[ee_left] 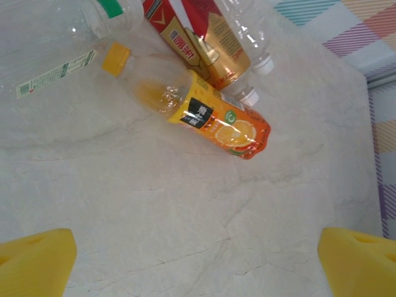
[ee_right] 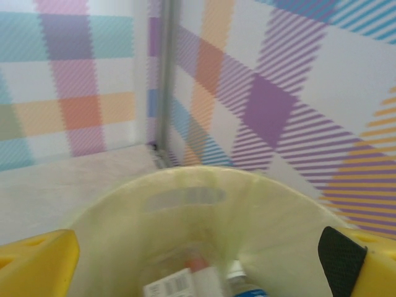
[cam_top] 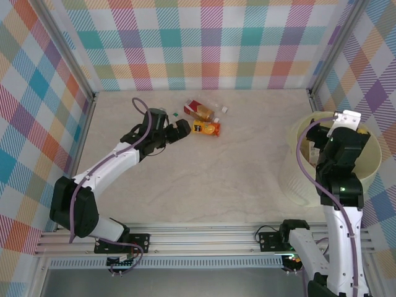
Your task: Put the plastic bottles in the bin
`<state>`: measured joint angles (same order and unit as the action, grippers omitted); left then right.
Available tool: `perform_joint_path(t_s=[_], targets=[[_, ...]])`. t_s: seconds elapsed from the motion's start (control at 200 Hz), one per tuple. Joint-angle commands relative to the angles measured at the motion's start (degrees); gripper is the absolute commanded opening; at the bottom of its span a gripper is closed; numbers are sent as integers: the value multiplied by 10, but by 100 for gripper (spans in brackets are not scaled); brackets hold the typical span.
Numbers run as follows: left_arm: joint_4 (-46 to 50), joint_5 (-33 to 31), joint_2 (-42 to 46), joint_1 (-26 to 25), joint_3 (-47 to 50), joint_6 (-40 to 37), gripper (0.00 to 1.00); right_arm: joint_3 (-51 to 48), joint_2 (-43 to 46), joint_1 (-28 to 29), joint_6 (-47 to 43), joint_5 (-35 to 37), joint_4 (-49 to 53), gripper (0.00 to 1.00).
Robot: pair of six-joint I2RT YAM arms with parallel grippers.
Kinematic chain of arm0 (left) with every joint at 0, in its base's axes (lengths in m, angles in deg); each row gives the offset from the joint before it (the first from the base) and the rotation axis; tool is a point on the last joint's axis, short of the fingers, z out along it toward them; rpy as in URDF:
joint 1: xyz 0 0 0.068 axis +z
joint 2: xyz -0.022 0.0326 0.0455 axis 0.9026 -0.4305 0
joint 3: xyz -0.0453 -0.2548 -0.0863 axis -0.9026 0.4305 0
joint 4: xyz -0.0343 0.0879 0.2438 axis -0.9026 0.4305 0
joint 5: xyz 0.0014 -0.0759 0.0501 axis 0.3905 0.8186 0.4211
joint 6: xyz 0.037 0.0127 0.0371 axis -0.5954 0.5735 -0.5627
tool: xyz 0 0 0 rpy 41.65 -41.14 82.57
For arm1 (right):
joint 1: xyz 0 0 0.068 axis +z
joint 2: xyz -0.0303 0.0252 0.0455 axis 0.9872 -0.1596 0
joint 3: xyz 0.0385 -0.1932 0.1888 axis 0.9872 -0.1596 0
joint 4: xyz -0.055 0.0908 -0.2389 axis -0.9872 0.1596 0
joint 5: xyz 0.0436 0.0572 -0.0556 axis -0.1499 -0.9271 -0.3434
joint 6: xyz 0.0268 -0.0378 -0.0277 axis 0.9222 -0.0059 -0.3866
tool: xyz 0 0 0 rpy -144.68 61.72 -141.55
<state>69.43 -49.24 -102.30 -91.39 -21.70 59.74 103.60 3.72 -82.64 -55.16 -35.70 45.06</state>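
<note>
Left claw (cam_top: 183, 129) stands wide open well above the table (cam_top: 235, 179), its yellow fingertips (ee_left: 34, 263) spread to the two lower corners of the left wrist view with nothing between them. Just ahead of it a cluster of plastic bottles lies on the tabletop. Nearest is an orange-label bottle (ee_left: 207, 117) with a yellow cap, on its side. A red-label bottle (ee_left: 195, 37) touches it from behind. A clear bottle with a green cap (ee_left: 68, 31) lies to the left, and another clear bottle with a white cap (ee_left: 247, 28) lies just beside the red one. The right claw (cam_top: 341, 127) hangs above the bin (cam_top: 370, 168) at the table's right edge, its jaws also wide apart and empty. The right wrist view looks down into the bin, where a few blurred bottles (ee_right: 185, 281) lie at the bottom.
</note>
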Motion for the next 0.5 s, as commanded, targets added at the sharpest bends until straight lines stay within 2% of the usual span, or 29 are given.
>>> perform_joint_path(t_s=[0.0, 0.13, 0.26, 0.33, 0.495], targets=[[16, -11, -10, 5, -20, -11, 100, 36, -3, -2, 39, -148, 11, 100], [28, -29, -16, 17, -26, -10, 100, 73, -40, 1, 78, -325, 40, 100], [23, -25, -19, 33, -24, -17, 100, 91, -79, 28, 129, -451, 30, 100], [23, -25, -21, 41, -26, -24, 100, 93, -92, 71, 137, -461, 14, 100], [29, -44, -27, 57, -30, -44, 100, 107, -131, 182, 122, -425, -9, 100]])
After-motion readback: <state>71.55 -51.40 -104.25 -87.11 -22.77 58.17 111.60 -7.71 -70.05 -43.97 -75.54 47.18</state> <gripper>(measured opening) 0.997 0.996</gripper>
